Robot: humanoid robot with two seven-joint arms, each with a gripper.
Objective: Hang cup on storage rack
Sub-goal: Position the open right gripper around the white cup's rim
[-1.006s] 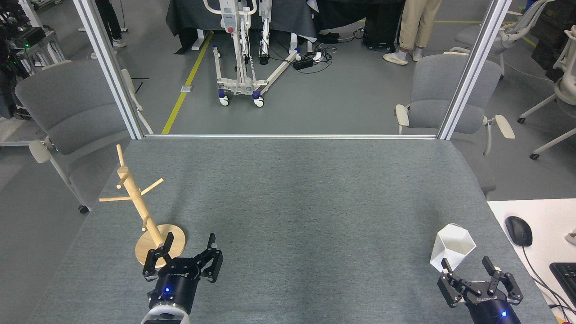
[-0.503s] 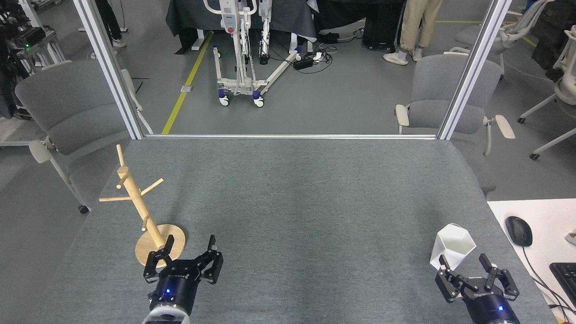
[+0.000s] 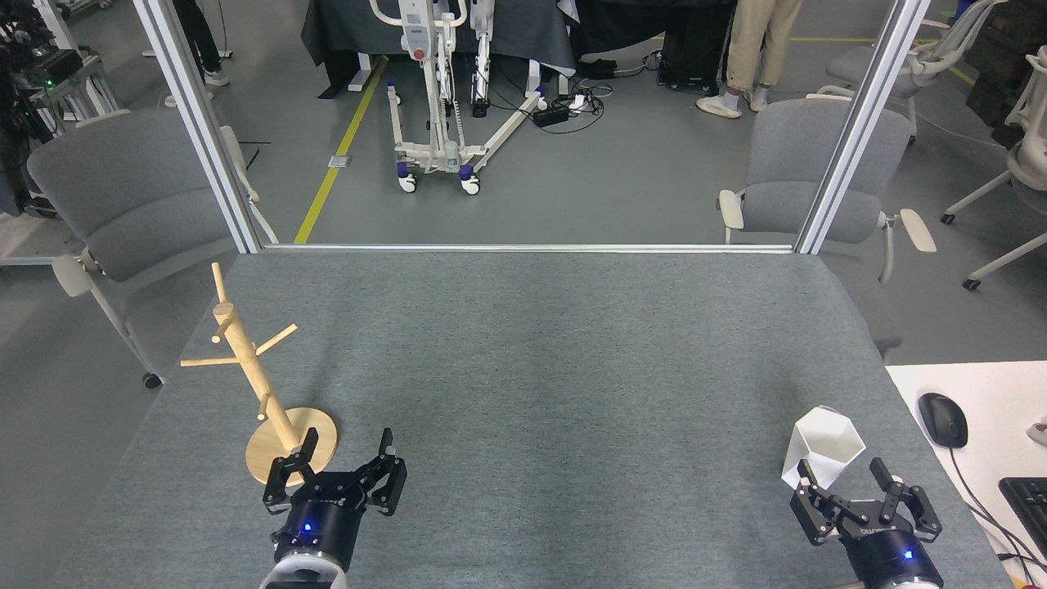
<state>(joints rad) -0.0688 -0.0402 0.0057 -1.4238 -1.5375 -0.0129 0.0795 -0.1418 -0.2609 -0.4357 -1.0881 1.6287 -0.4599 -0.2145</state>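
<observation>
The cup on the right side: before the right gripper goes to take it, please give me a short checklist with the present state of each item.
1. Right gripper open: ok, fingers spread.
2. Cup free of the fingers: ok, not clamped yet.
3. Cup standing with its rim up on the table: ok.
4. Cup handle side known: cannot tell, no handle can be made out.
5. Storage rack upright with bare pegs: ok.
6. Left gripper away from the rack: not ok, one finger overlaps its base in the head view.

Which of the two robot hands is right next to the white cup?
The right hand: the white cup stands just beyond it. The left hand is near the wooden rack.
</observation>
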